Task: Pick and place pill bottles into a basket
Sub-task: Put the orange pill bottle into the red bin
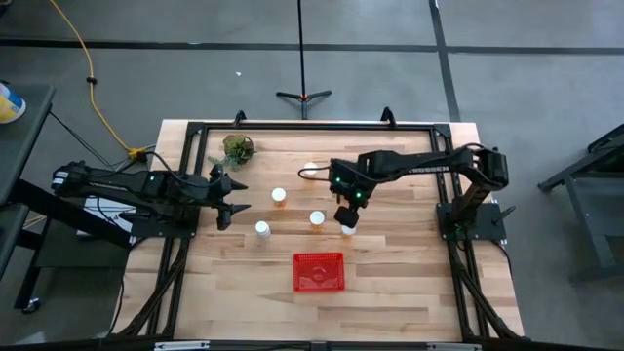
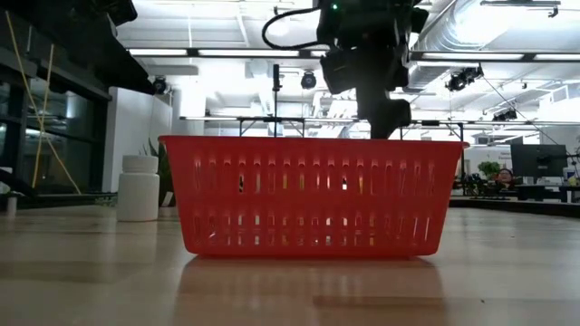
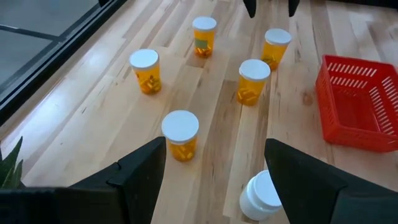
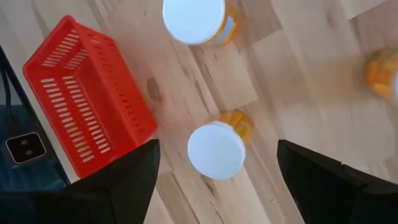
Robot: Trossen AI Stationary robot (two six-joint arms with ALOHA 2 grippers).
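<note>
Several pill bottles with orange bodies and white caps stand upright on the table (image 1: 322,312) at mid-table, among them one (image 1: 280,196) and another (image 1: 317,218); they also show in the left wrist view (image 3: 252,81). The red basket (image 1: 319,271) stands nearer the front edge. My right gripper (image 1: 347,216) is open and hovers above one bottle (image 4: 216,149), a finger on either side of it, apart from it. My left gripper (image 1: 232,200) is open and empty at the table's left, short of the nearest orange bottle (image 3: 181,134).
An all-white bottle (image 1: 261,230) stands near my left gripper, also in the low view (image 2: 138,187). A small green plant (image 1: 237,149) sits at the far left. A black frame (image 1: 312,127) runs around the table's far and side edges.
</note>
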